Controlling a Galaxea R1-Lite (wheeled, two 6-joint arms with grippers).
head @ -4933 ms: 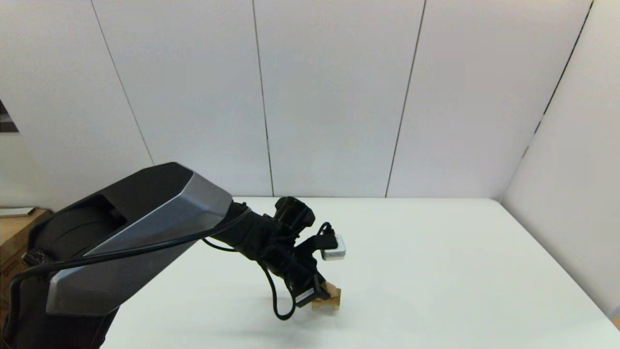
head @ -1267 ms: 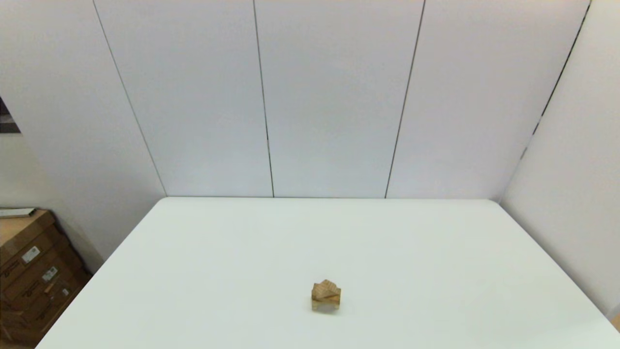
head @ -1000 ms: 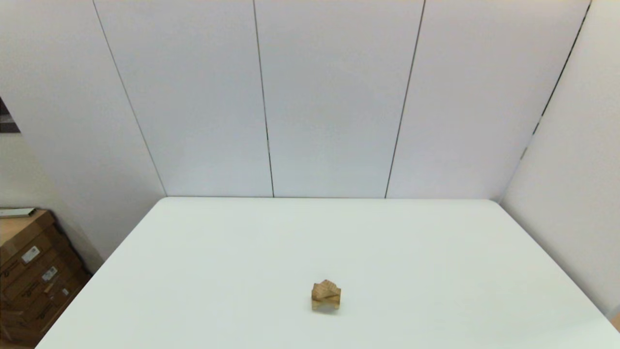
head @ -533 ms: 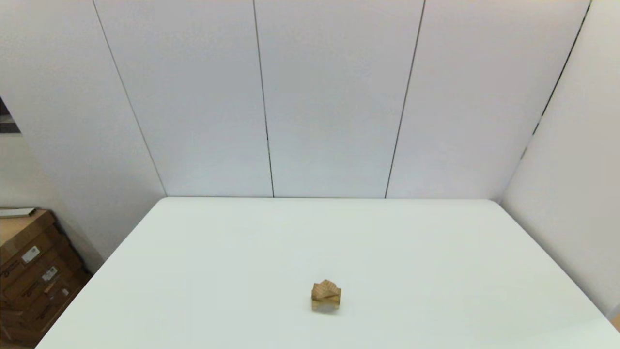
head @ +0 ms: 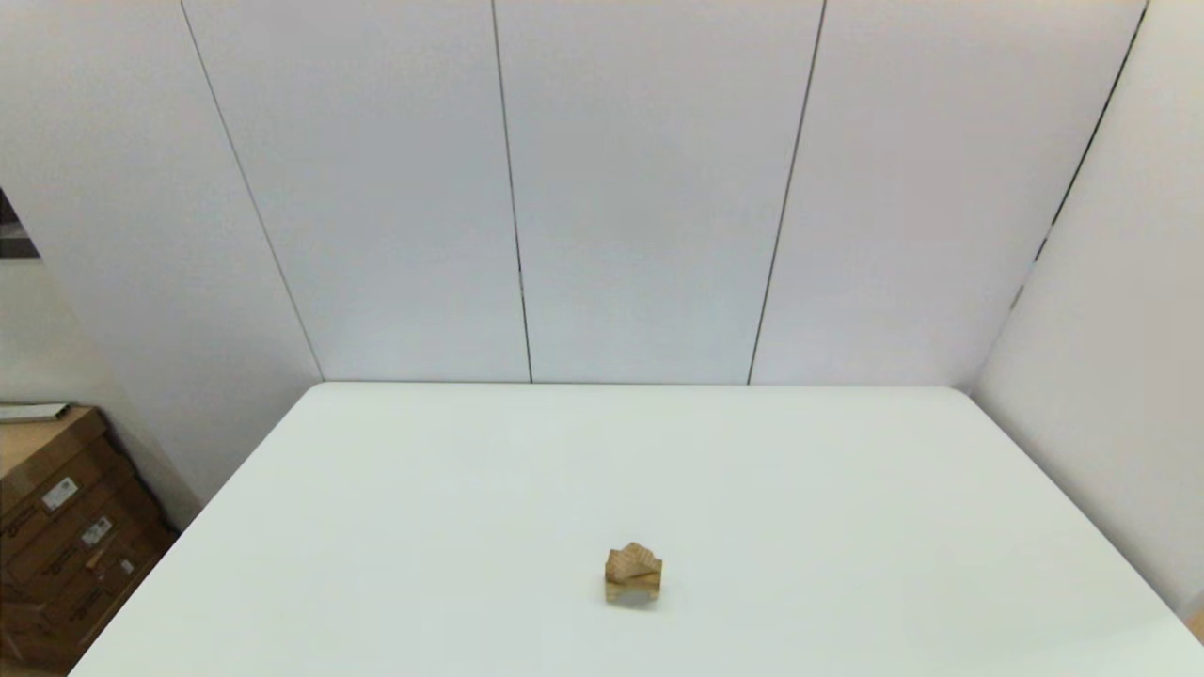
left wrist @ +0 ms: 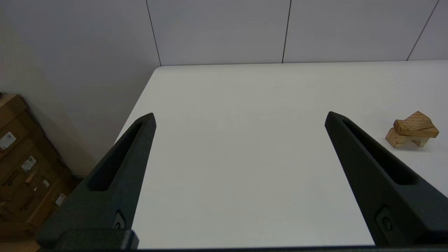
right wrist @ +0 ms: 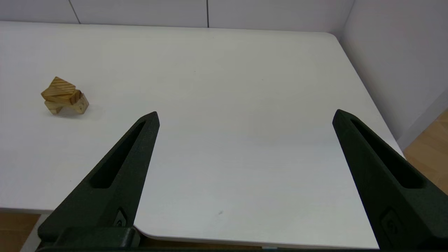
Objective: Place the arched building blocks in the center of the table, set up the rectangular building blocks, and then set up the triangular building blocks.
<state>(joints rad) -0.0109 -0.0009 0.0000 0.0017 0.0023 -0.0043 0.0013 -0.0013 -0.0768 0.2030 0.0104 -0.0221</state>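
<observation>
Left hand (left wrist: 239,117) gone from the stacked blocks (head: 633,573), fingers spread

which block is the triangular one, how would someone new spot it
On the white table, one small wooden stack sits near the front middle. The triangular building block is its top piece, resting on the flat rectangular building block, which lies across the arched building block. It alone has a peaked top and striped grain.
</observation>
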